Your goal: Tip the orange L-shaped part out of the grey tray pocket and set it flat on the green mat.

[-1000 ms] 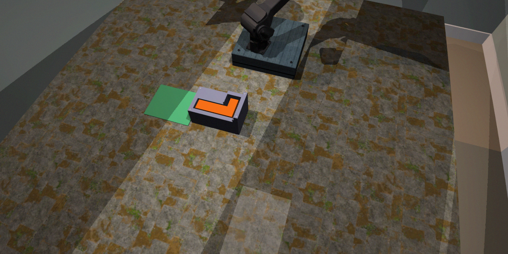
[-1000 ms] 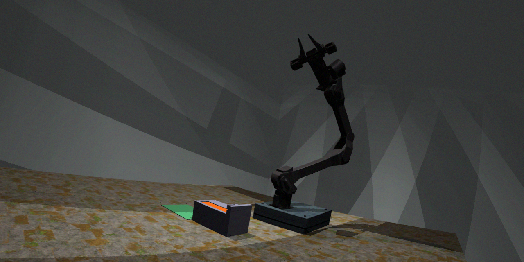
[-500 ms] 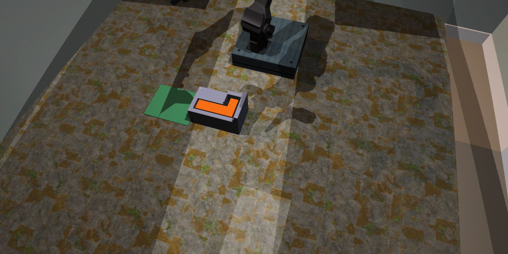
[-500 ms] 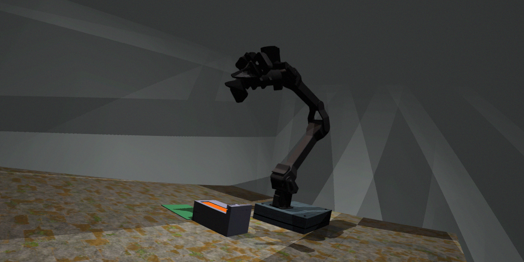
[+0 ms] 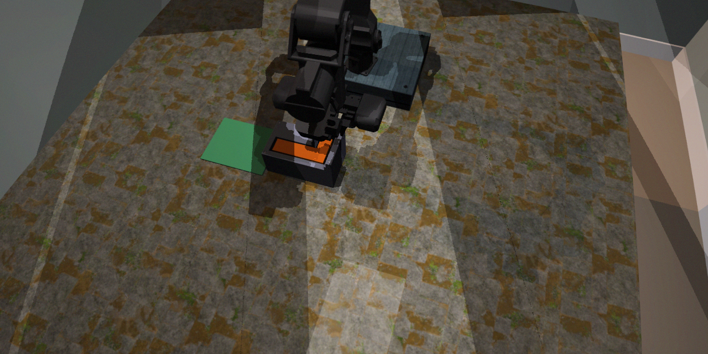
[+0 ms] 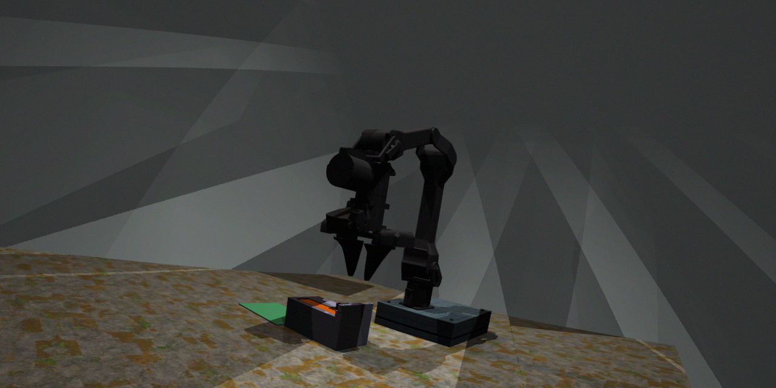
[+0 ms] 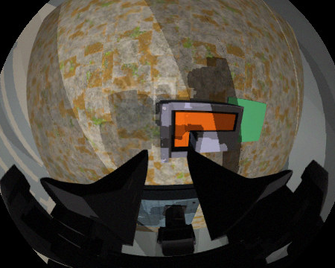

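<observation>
The orange L-shaped part (image 5: pixel 298 150) (image 6: pixel 324 306) (image 7: pixel 208 120) lies flat in its pocket in the grey tray (image 5: pixel 297 171) (image 6: pixel 310 325) (image 7: pixel 165 130). In the wrist view its L-shaped end is on the left, the long arm points right. The green mat (image 5: pixel 232 146) (image 6: pixel 265 310) (image 7: pixel 254 120) lies against the tray's side, flat and with nothing on it. My gripper (image 6: pixel 359 278) (image 7: pixel 167 154) points down, partly open and empty, clearly above the tray near the L-shaped end. In the top view the arm hides the fingertips' exact place and part of the tray's back.
The arm's blue-grey base block (image 5: pixel 396 74) (image 6: pixel 461 325) (image 7: pixel 149 214) stands behind the tray, a short way off. The tray's walls stand well above the mat. The arm's shadow falls over part of the tray and the mat.
</observation>
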You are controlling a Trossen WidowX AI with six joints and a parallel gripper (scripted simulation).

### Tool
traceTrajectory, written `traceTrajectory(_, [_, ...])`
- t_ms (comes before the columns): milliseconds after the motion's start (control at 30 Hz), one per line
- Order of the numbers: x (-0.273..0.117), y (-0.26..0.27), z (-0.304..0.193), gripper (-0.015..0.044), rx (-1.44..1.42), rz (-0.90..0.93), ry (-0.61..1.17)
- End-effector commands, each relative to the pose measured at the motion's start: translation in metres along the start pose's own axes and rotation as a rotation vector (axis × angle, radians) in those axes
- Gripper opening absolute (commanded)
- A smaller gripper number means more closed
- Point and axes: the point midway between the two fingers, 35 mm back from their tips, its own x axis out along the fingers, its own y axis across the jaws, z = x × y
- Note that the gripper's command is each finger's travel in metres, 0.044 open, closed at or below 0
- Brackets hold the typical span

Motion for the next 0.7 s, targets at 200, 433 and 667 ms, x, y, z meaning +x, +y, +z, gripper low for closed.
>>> traceTrajectory(200, [0.051,-0.002,0.001,0.018,-0.021,-0.011,0.003])
traceTrajectory(433, [0.072,-0.002,-0.001,0.018,-0.021,-0.011,0.004])
traceTrajectory(667, [0.082,-0.002,-0.001,0.018,-0.021,-0.011,0.004])
